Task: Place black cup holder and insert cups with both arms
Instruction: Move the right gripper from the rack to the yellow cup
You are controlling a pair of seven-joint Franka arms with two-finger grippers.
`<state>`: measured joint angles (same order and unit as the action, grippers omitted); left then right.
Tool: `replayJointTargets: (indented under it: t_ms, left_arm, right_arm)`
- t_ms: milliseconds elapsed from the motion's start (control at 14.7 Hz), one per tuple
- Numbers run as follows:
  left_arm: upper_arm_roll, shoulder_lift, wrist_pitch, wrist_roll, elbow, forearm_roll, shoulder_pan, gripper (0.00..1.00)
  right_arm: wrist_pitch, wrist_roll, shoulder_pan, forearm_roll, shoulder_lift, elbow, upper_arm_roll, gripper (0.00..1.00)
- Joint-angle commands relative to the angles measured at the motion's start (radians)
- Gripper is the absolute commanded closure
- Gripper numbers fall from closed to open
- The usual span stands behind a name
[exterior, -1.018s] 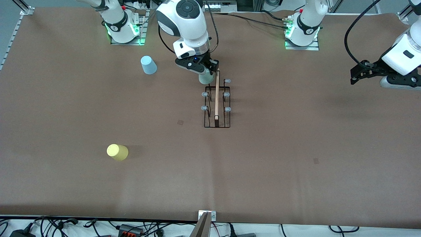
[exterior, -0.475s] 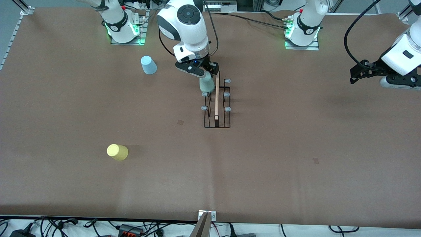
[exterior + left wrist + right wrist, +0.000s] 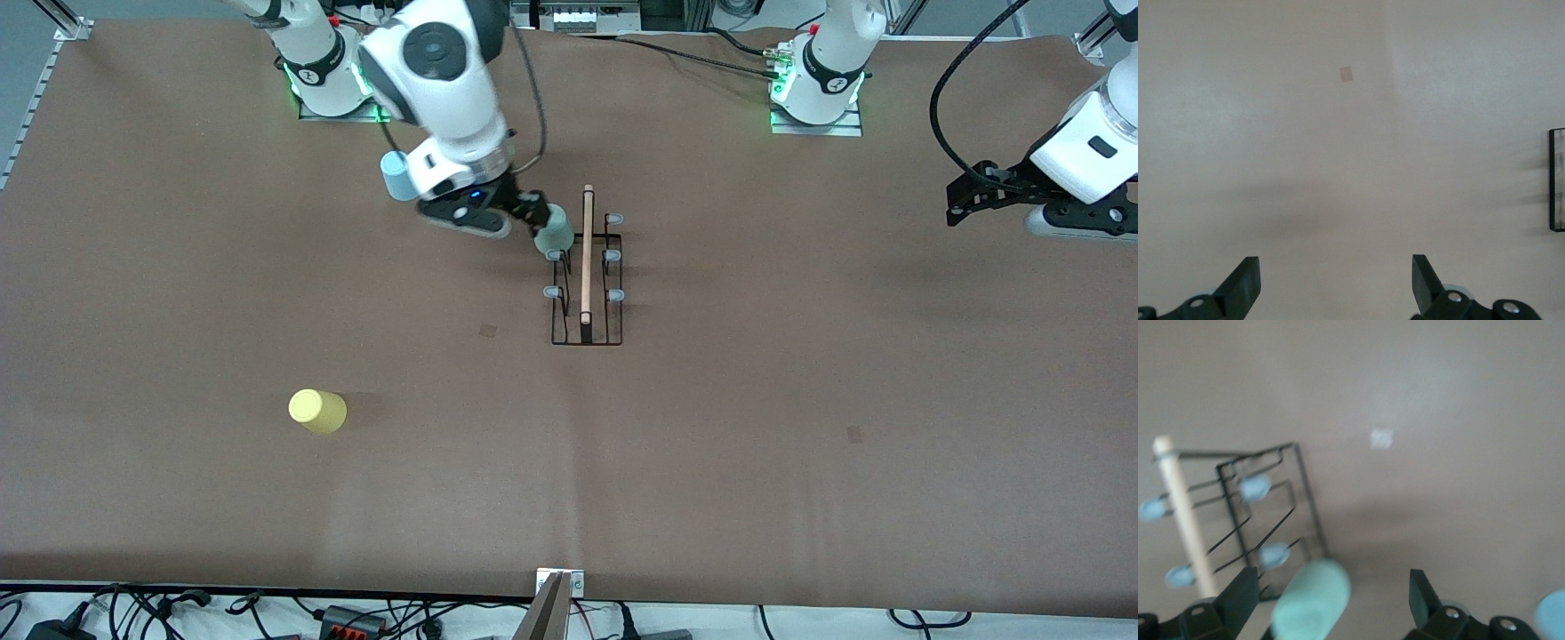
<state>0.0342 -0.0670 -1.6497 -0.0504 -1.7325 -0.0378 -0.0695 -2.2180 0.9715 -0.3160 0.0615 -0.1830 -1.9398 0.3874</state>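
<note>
Brown counter [image 3: 800, 427] lay under both arms. Right gripper [image 3: 524, 216] hung beside the rack [image 3: 586, 276], jaws open, the green cup [image 3: 556, 233] sitting loose on a peg. Left gripper [image 3: 965, 197] waited over the left arm's end, jaws open. Yellow cup [image 3: 316, 411] and blue cup [image 3: 395, 176] stood well apart from the rack.

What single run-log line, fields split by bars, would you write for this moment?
right gripper: open, beside green cup | green cup: on black cup holder peg | left gripper: open, waiting | yellow cup, blue cup: on table
</note>
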Motion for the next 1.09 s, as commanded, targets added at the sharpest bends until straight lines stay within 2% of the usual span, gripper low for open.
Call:
replayJointTargets:
  t_ms: [0, 204, 475, 611, 814, 1018]
  left_arm:
    - [0.004, 0.013, 0.022, -0.022, 0.031, -0.01, -0.006, 0.0]
    - [0.004, 0.015, 0.022, -0.022, 0.03, -0.01, -0.006, 0.0]
    - [0.004, 0.015, 0.021, -0.022, 0.031, -0.008, -0.006, 0.0]
    - [0.004, 0.015, 0.022, -0.022, 0.03, -0.008, -0.006, 0.0]
    - [0.003, 0.015, 0.022, -0.022, 0.03, -0.01, -0.006, 0.0]
    - [0.004, 0.015, 0.05, -0.017, 0.03, -0.008, -0.006, 0.0]
  right_arm:
    - [0.02, -0.321, 0.183, 0.008, 0.011, -0.013, 0.013, 0.0]
    - [0.008, -0.696, 0.345, 0.005, -0.022, -0.018, -0.01, 0.0]
    - [-0.119, -1.012, 0.37, 0.012, -0.09, -0.01, -0.117, 0.0]
    - [-0.196, -1.105, 0.368, 0.02, -0.151, 0.008, -0.168, 0.0]
    - [-0.265, -1.205, 0.367, 0.049, -0.278, 0.094, -0.223, 0.0]
    - [-0.278, -1.249, 0.368, 0.046, -0.367, 0.186, -0.234, 0.0]
